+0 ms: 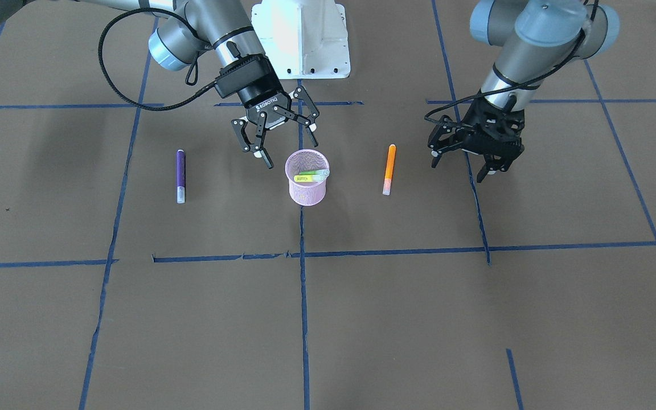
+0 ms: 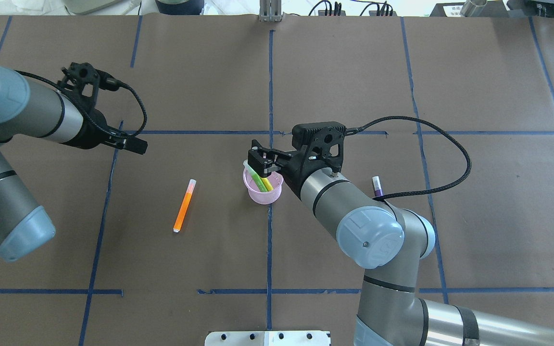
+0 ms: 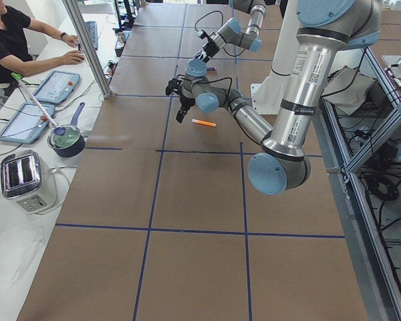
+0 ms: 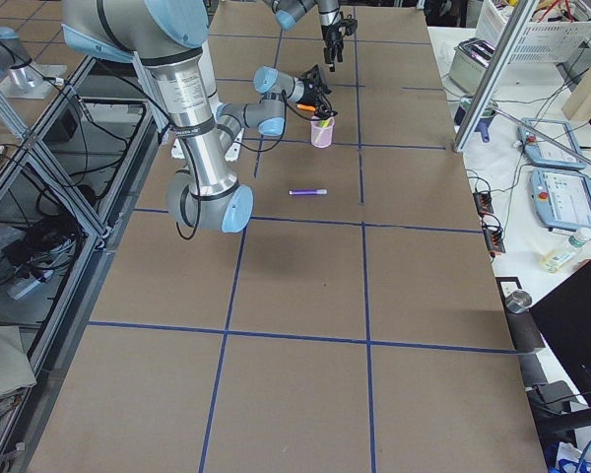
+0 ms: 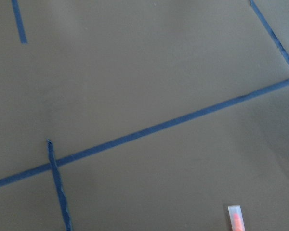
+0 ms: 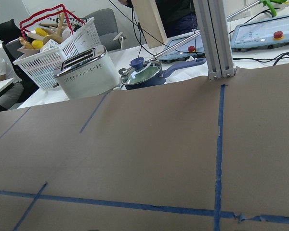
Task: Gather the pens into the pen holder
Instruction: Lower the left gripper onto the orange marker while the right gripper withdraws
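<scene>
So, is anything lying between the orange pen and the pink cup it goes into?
Nothing visible: only bare brown paper lies between the orange pen and the cup. The open right gripper hangs close by the cup's other side. A green pen is inside.

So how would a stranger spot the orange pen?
On the brown table, find the pink mesh pen holder. The orange pen lies flat between it and the left gripper. It alone is orange: the purple pen lies opposite, the green pen sits inside.

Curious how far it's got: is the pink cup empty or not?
Not empty: the green pen leans inside the pen holder; orange pen and purple pen lie outside it.
</scene>
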